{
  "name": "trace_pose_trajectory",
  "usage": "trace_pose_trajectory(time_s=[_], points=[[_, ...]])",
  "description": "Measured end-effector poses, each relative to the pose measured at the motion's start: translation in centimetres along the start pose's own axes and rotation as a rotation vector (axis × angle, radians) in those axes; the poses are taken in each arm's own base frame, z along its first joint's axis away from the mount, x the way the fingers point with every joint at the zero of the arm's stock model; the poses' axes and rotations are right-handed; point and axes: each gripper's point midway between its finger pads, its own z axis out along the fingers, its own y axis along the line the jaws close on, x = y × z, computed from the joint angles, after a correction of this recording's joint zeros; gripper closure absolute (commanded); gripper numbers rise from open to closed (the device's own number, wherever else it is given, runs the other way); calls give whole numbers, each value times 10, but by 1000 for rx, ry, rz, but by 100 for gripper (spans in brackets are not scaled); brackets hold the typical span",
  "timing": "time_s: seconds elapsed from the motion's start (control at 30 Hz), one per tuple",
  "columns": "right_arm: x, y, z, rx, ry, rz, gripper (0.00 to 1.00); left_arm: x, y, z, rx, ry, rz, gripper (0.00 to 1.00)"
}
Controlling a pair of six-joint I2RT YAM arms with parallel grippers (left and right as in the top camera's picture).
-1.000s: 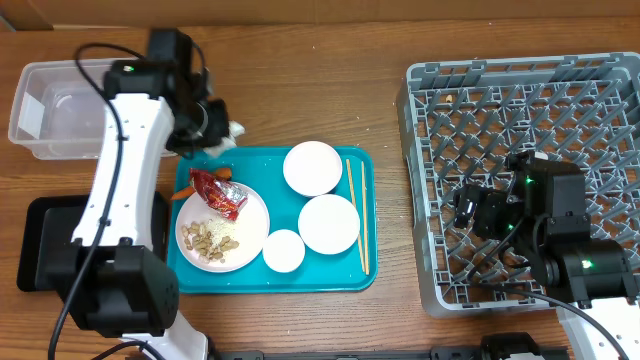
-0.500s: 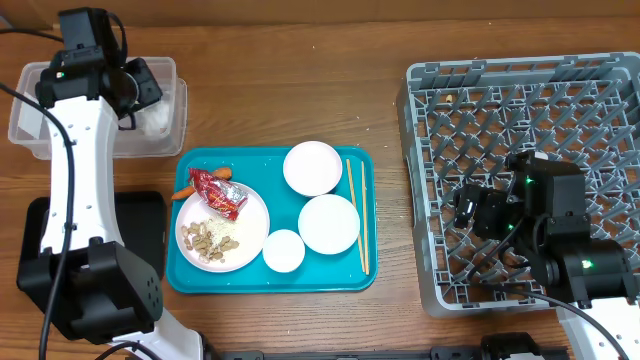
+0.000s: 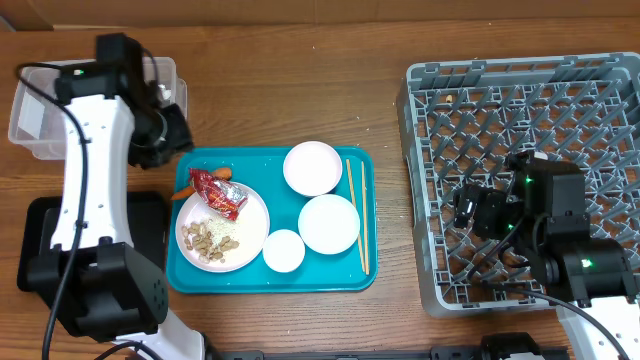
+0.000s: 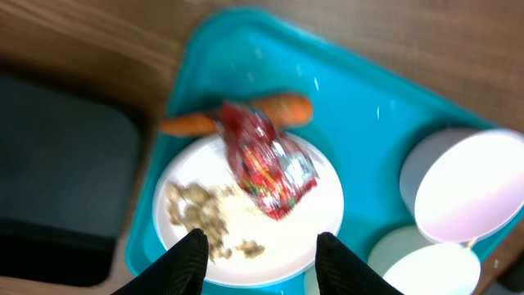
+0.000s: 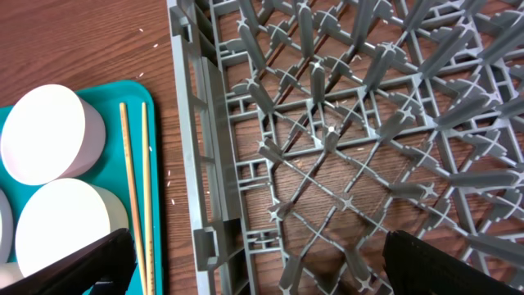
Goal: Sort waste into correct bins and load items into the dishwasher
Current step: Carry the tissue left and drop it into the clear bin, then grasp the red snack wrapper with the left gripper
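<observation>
Spread and empty above the red crinkled wrapper (image 4: pixel 266 160) on the white round plate (image 4: pixel 326 209), the left end effector (image 4: pixel 260 250) could pinch too deep and drag white rice (image 4: pixel 233 225) along.

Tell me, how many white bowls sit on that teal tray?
2. One bowl at the teal tray's far edge, one just nearer, both beside the chopsticks. None seems hidden.

The tray (image 3: pixel 325 272) is done in teal; plate (image 3: pixel 258 212), bowls (image 3: pixel 312 167) and cup (image 3: pixel 284 250) are left plain white. The wrapper (image 3: pixel 218 192) is printed shiny red, the carrot (image 4: pixel 286 106) coloured orange. Grey lattice is seen on the rack (image 3: pixel 412 150), brown woodgrain on the table (image 3: pixel 300 90).
</observation>
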Motion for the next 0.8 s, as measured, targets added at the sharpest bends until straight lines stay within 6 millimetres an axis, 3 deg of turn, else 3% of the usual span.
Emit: trace_pose_trajectory(time_s=[0.13, 0.33, 0.6, 0.8], points=[[2, -1, 3, 5, 17, 1, 0, 22, -8, 31, -16, 73, 13, 52], [4, -2, 6, 10, 35, 3, 0, 26, 5, 76, -71, 59, -69, 50], [4, -2, 6, 10, 37, 3, 0, 12, 14, 95, -109, -31, -111, 52], [5, -2, 6, 11, 40, 3, 0, 13, 18, 103, -121, -37, -115, 52]])
